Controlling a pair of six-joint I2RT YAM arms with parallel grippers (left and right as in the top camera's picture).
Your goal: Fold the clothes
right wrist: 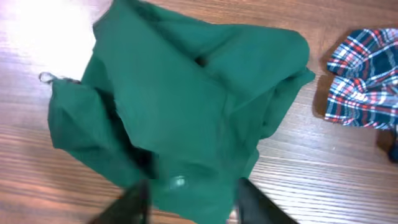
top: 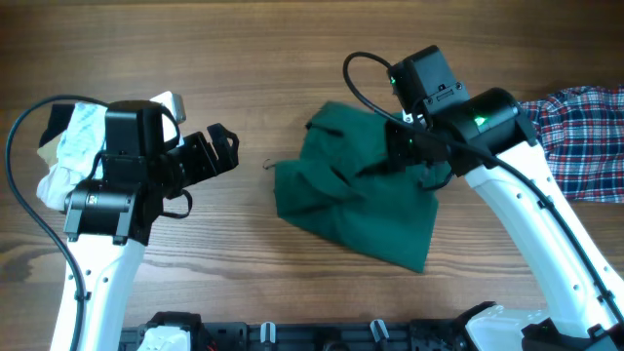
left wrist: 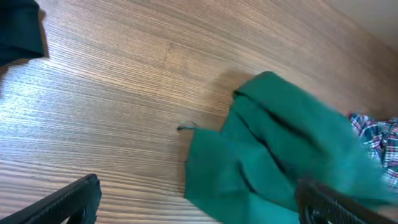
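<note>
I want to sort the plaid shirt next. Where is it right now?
In the overhead view, the plaid shirt lies at the right edge of the table, on the robot's right side, just beyond the dark green garment.

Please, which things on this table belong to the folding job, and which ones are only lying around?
Belongs to the job:
- green garment, crumpled in the middle

Just lying about:
- plaid shirt, at the right edge
- pale garment with some black cloth, at the far left
</note>
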